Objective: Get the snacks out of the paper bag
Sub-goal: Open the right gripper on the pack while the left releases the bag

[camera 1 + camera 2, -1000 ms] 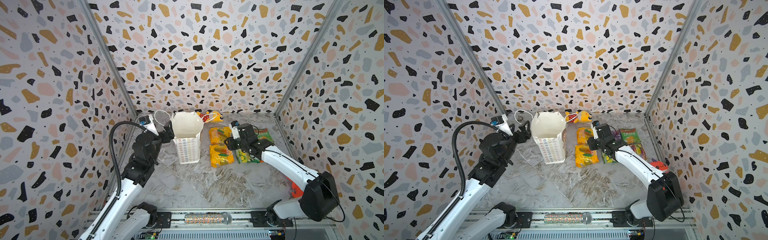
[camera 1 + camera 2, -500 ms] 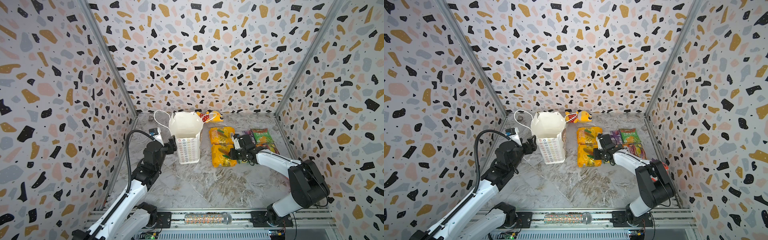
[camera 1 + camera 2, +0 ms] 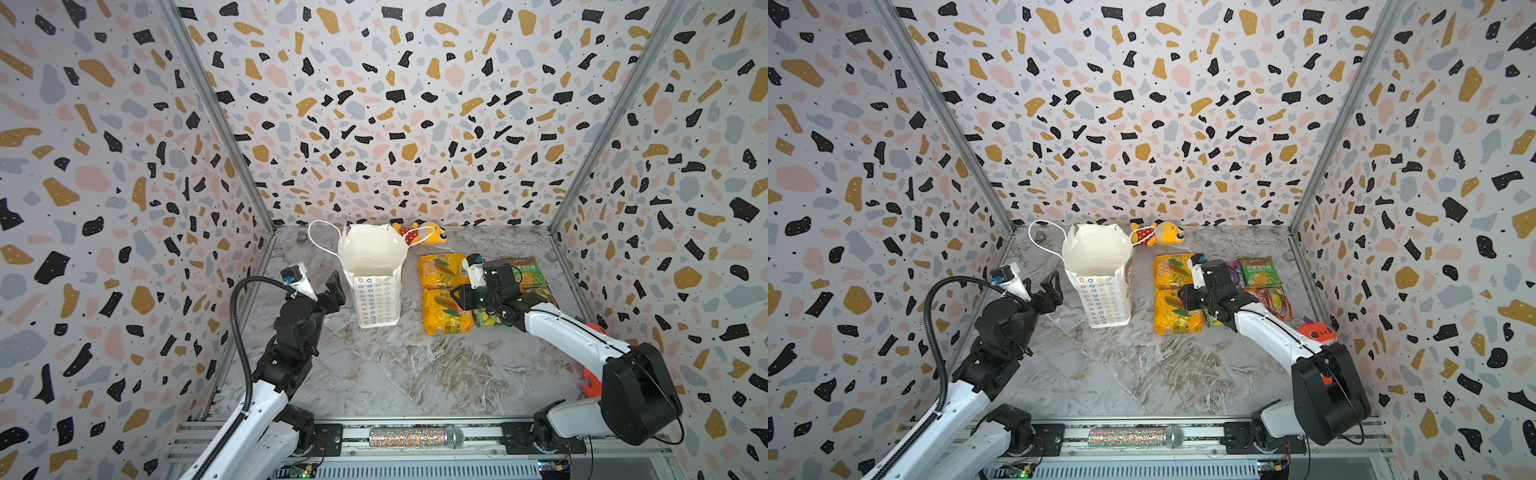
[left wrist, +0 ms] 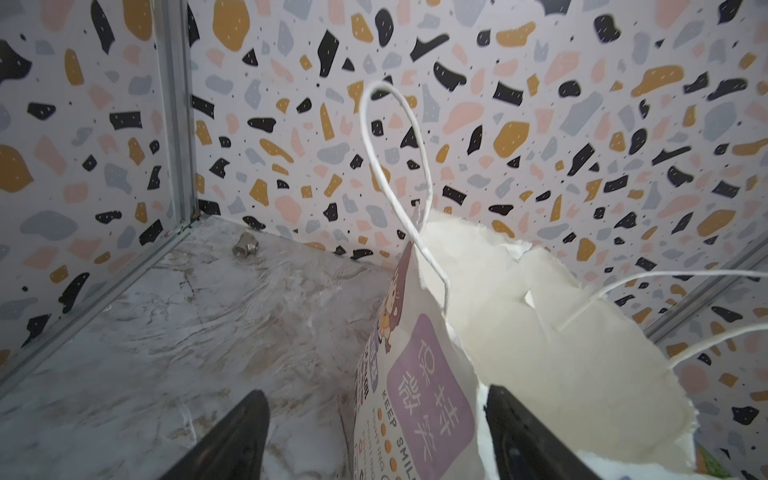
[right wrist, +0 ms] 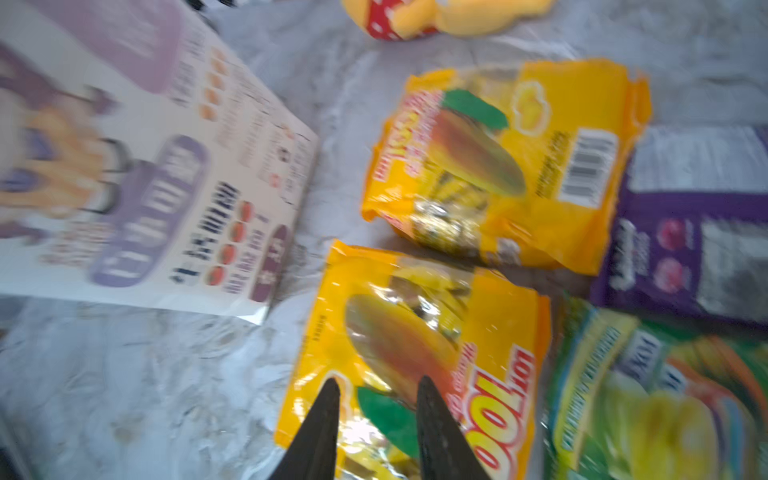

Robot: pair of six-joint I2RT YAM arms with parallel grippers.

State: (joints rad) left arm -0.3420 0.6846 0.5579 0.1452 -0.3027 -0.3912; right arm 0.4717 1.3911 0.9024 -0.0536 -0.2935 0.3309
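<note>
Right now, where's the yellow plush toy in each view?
Top view: plush toy by the back wall, just behind the paper bag.
Top view: same spot, beside the bag's rim.
Left wrist: not in it.
Right wrist: partly cut off at the frame edge.
Shared landmark: the paper bag, in all four.

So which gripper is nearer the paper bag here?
Left. The left gripper is beside the paper bag, on its left; the right gripper is over an orange-yellow packet to its right.
</note>
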